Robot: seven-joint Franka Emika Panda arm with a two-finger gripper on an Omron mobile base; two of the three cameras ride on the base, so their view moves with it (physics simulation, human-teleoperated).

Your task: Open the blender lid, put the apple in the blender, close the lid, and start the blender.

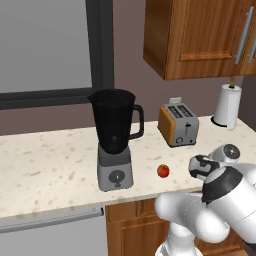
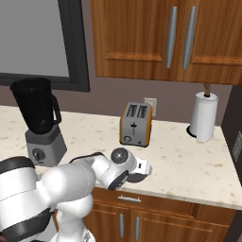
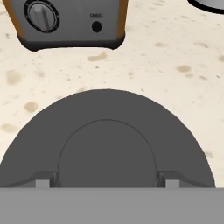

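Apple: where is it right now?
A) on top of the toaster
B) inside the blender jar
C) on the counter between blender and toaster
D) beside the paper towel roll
C: in the left base view the apple lies on the counter, right of the blender base and in front of the toaster, touching neither.

The blender lid [image 3: 107, 144] hides the hand's fingertips.

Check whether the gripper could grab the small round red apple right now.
Probably not yet: the gripper is shut on the round black blender lid. The counter stretch to the apple looks free.
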